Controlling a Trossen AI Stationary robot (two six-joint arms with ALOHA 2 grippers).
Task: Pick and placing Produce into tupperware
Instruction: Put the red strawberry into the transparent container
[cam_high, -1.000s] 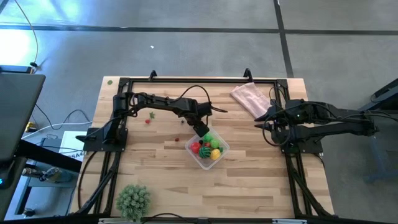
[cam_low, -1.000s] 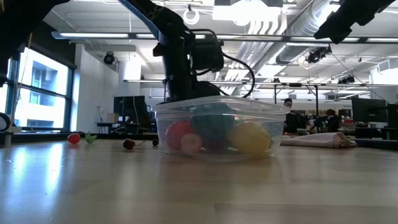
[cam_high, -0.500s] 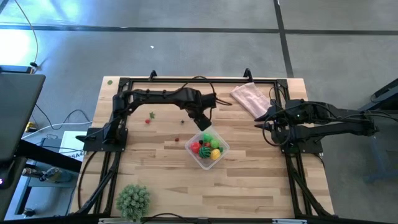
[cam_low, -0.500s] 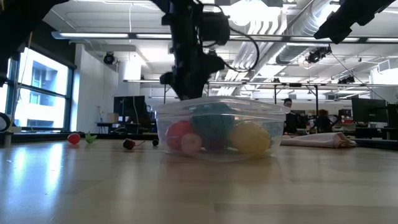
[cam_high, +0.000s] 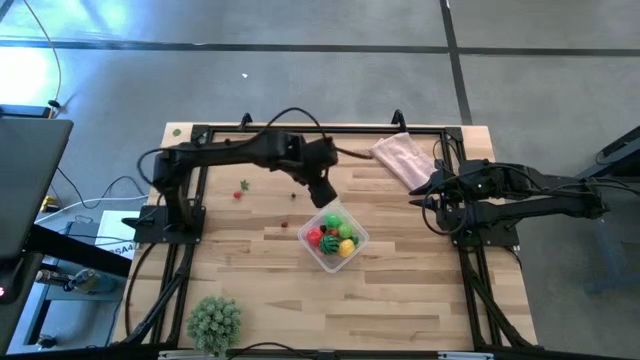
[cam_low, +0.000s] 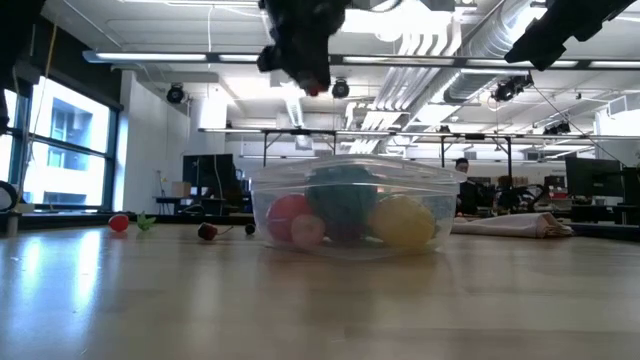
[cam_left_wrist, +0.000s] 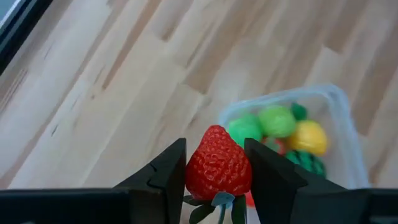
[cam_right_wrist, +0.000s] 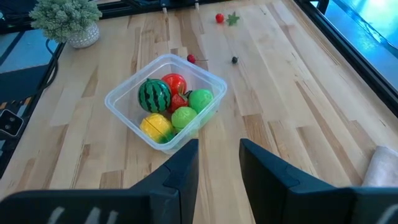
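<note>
The left hand (cam_high: 322, 192) is raised above the bench (cam_high: 400, 300), just off the 11 o'clock corner of the tupperware (cam_high: 358, 240) in the high view, and its fingers (cam_left_wrist: 168, 171) are clamped on a red toy strawberry (cam_left_wrist: 217, 165), one finger on each side of the fruit, leaf cap toward the wrist. In the low view the same hand (cam_low: 312, 75) hangs well above the rim of the tupperware (cam_low: 345, 170) with the red fruit showing at its tip. The tupperware stands near the bench centre, upright and without a lid, and contains a dark-striped green watermelon (cam_right_wrist: 153, 95), a red piece (cam_right_wrist: 175, 83), two green pieces (cam_right_wrist: 199, 100) and a yellow piece (cam_right_wrist: 156, 126). Loose produce lies on the bench at about 9 to 10 o'clock from the tupperware: a small red cherry (cam_right_wrist: 191, 59) just beside it, a dark small piece (cam_right_wrist: 234, 60) near that, and farther out a red piece (cam_right_wrist: 219, 18) beside a green leafy piece (cam_right_wrist: 233, 18). The right hand (cam_high: 428, 190) is parked at the 3 o'clock side of the bench, next to the pink cloth (cam_high: 400, 157); its fingers (cam_right_wrist: 180, 171) stand at a narrow gap with nothing between them. A spiky green ball plant (cam_high: 214, 321) sits at the 7 o'clock corner of the bench
</note>
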